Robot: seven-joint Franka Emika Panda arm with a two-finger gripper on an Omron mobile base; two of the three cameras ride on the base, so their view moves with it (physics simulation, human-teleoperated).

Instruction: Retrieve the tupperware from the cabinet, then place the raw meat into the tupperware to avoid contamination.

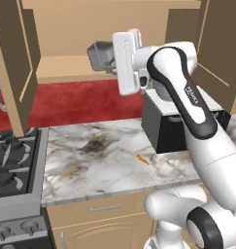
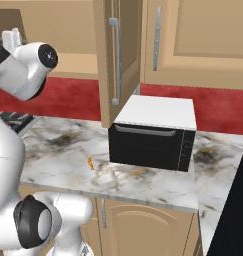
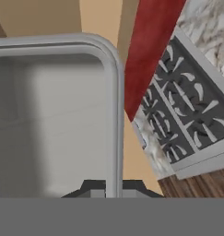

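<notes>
Gripper (image 3: 112, 188): pinched on the rim of the tupperware (image 1: 101, 56), jaws pressed close, holding it in the air at the open cabinet (image 1: 66, 68), level with the shelf. Tupperware: grey, tilted on edge. Raw meat (image 1: 142, 159): orange sliver lying on the marble counter (image 1: 90, 160), near the black box appliance (image 2: 153, 135). Stove (image 1: 12, 160): left of the counter.

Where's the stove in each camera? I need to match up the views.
Left base view: black gas stove with grey grates, lower left corner.
Right base view: a sliver at the left edge, behind the arm.
Hand view: right side, tilted.
Shared landmark: red wall strip.
</notes>
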